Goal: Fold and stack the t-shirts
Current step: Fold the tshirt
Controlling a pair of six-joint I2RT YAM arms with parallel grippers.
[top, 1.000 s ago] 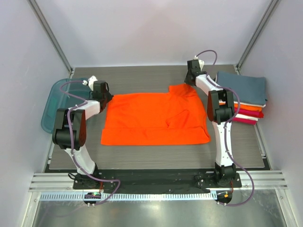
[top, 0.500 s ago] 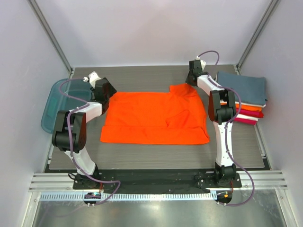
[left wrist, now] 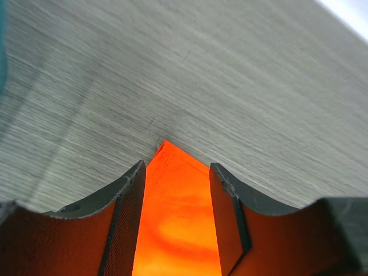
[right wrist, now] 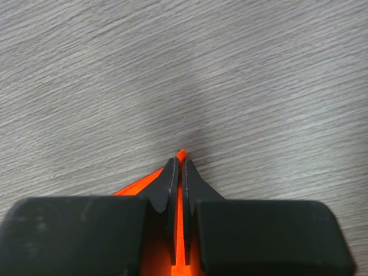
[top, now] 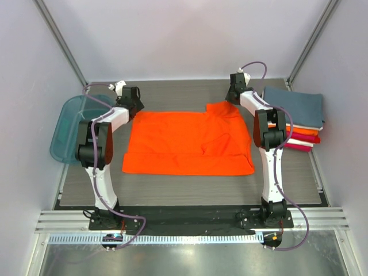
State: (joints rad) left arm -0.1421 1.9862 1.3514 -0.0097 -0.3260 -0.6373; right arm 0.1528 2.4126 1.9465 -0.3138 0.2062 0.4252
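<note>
I look down from my overhead camera into a small booth. A table (top: 172,92) with a grey wood-grain top fills the middle, and the same streaked grain fills my two close-up views. A plain pale lilac back wall (top: 184,34) rises behind it, with a matching left wall (top: 26,115) and right wall (top: 348,86). Slanting aluminium posts (top: 60,43) mark the back corners. An aluminium rail (top: 190,219) lines the near edge, above a dull metal sheet (top: 190,260). The light is soft and even
</note>
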